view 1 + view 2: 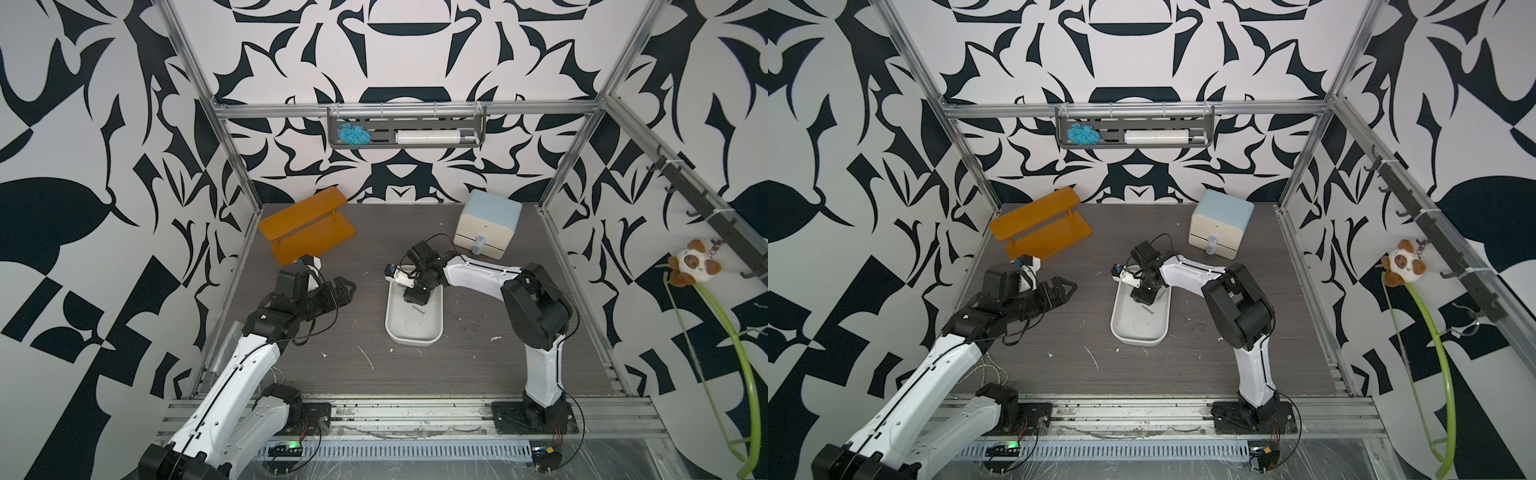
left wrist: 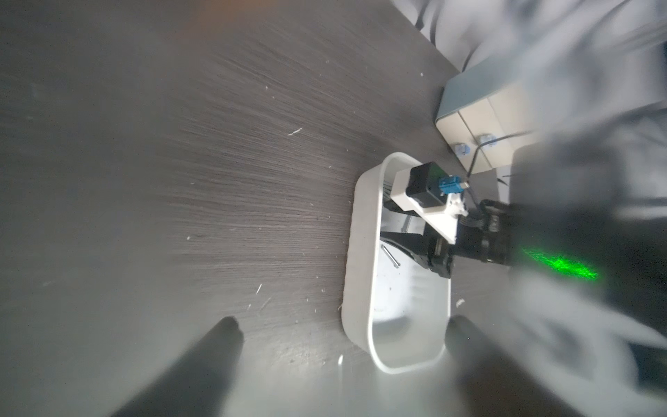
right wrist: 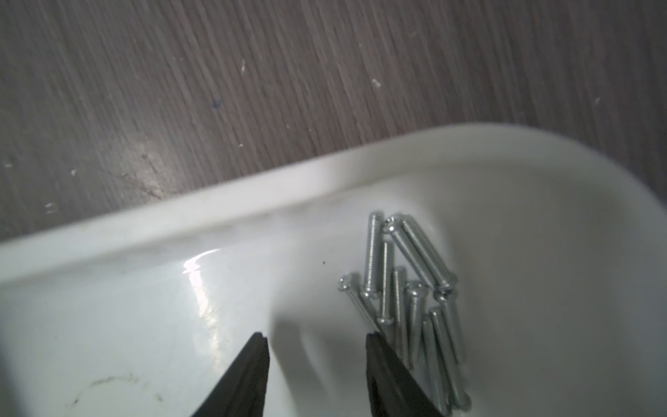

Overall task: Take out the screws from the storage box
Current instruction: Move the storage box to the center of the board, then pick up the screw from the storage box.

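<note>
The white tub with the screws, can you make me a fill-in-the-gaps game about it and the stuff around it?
1. The small silvery metal screws lie ___ the shallow white plastic tub.
2. The right hand points down into that tub with its jaws ___, holding nothing.
3. The cream two-drawer cabinet has a pale ___ top.
4. The orange two-tier shelf stands nearer the ___ hand.
Missing words: inside; open; blue; left.

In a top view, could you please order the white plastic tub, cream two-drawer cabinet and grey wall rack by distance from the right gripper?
1. White plastic tub: under the right gripper.
2. Cream two-drawer cabinet: behind it, rightward.
3. Grey wall rack: mounted high, far back.
</note>
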Robot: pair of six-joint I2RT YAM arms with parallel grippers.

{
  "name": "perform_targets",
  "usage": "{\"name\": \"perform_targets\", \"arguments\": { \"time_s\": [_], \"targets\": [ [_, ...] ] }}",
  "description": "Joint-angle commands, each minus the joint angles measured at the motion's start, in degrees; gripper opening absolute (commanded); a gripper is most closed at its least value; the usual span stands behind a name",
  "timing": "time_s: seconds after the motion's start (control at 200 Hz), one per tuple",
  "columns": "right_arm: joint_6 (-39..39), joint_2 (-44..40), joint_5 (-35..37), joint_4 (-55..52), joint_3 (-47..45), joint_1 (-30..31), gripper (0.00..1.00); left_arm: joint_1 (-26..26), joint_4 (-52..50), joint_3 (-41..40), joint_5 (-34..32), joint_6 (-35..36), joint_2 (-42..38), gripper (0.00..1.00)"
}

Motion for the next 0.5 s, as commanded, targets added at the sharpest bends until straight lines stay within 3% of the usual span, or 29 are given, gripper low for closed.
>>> {"name": "perform_targets", "arguments": {
  "time_s": [0.0, 0.3, 0.5],
  "targets": [
    [-0.76, 0.25, 1.67, 0.7, 3.05, 0.24, 0.48, 0.45, -2.05, -0.26, 1.01, -0.52, -0.1, 0.96],
    [0.77, 5.16, -1.39, -1.96, 6.82, 0.23, 0.41, 1.28, -2.14, 1.11, 1.24, 0.34, 1.52, 0.96],
    [1.79, 5.12, -3.55, -5.48, 7.9, 0.24, 0.18, 2.11, -2.15, 1.54, 1.47, 1.01, 2.12, 0.95]
  ]
}}
